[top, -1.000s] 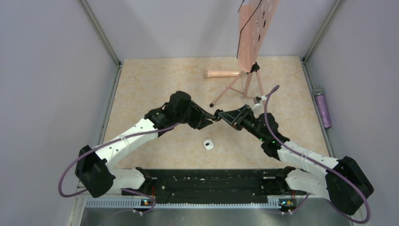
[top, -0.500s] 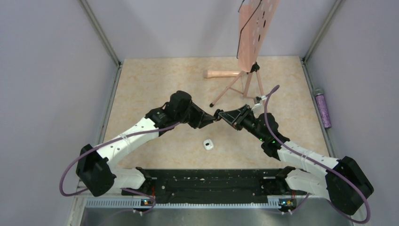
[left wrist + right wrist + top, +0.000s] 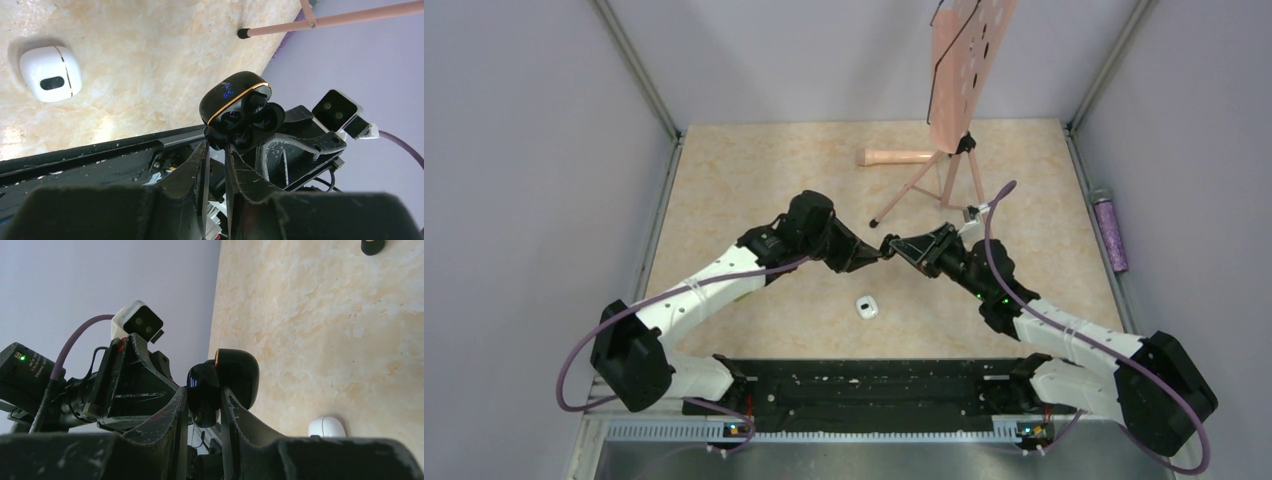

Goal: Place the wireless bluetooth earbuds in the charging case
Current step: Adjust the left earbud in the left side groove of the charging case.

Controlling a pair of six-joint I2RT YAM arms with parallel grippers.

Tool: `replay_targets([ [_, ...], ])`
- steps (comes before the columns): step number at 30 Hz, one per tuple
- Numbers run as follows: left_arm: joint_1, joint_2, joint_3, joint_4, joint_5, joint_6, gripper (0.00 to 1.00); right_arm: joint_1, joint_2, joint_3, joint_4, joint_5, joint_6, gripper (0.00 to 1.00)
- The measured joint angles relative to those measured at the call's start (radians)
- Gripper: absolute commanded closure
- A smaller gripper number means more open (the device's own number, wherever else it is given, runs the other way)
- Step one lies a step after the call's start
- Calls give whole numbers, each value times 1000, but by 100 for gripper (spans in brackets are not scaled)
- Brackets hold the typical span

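The black charging case [image 3: 232, 95], gold-rimmed with small blue lights, hangs open in mid-air over the table's middle. My right gripper [image 3: 205, 390] is shut on one half of it, and the other half [image 3: 239, 372] sticks out beside the finger. My left gripper [image 3: 216, 147] meets it from the opposite side. Its jaws are almost together, pinching a tiny black earbud [image 3: 216, 138] at the case's open mouth. Dark wells show inside the case. From above, both grippers [image 3: 885, 246] touch tip to tip and the case is barely visible. A second earbud shows in one of the wells.
A white oval case [image 3: 867, 306] lies on the table just in front of the grippers. Behind them stands a tripod [image 3: 944, 175] carrying a pink board [image 3: 969, 60], with a peach cylinder [image 3: 899, 157] beside it. A purple stick [image 3: 1110, 232] lies past the right edge.
My left gripper's jaws have narrowed at the case's mouth, and the left arm has shifted slightly. The right arm and the case have stayed put.
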Motion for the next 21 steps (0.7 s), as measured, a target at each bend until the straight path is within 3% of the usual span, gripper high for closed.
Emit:
replay_targets([
  [21,1,64,115,-155,64,204,79,-15,72,76,-43,-118,-49,100],
])
